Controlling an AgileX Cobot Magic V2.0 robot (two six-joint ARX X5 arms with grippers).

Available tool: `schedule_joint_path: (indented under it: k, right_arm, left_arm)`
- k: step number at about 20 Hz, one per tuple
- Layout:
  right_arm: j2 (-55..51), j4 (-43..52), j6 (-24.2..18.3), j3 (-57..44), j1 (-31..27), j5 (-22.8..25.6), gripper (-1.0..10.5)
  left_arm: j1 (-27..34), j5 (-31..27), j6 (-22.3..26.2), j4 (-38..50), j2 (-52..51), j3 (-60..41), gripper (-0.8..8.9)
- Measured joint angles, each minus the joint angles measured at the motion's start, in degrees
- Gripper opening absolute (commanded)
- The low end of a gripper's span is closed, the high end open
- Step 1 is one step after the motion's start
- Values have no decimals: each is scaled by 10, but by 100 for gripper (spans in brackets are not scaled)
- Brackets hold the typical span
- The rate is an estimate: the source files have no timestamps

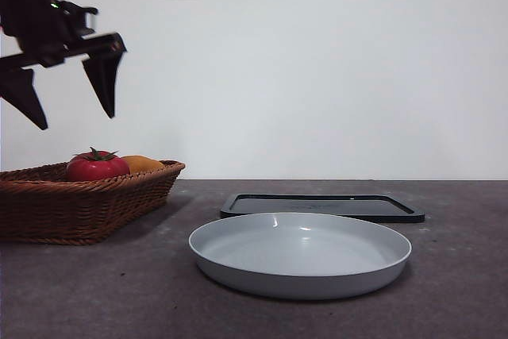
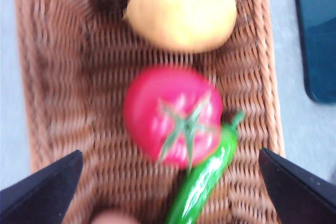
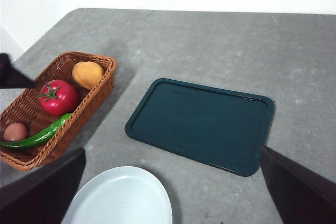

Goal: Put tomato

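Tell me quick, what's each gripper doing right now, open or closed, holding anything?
Left gripper: open, empty, hovering above the tomato in the basket.
Right gripper: open, empty, waiting high over the table.

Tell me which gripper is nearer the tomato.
Left. The left gripper hangs open right above the tomato in the basket; the right gripper waits high, off toward the tray.

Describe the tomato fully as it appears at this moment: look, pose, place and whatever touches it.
The tomato is glossy, bright red and round, with a green star-shaped calyx and stem facing up. It sits upright in the wicker basket, about mid-basket, between the orange fruit and a green chili pepper that lies against its side. The left gripper hangs open above it, not touching.
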Motion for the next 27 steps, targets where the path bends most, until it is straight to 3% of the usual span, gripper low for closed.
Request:
schedule_joint_path:
  k: [7, 13, 18, 23, 27]
  right_arm:
    - [0, 0, 0, 0, 0, 0, 573]
    - [0, 0, 0, 0, 0, 0, 573]
    - [0, 0, 0, 0, 0, 0, 573]
    - [0, 0, 0, 0, 0, 0, 573]
    - [0, 0, 0, 0, 0, 0, 573]
  left_arm:
    - [-29, -46, 9, 2, 106, 67, 743]
    - [-33, -47, 10, 4, 150, 68, 738]
    - [-33, -47, 10, 15, 153, 71, 351]
    - [-33, -47, 10, 14, 153, 72, 309]
    - [-33, -47, 10, -45, 153, 106, 309]
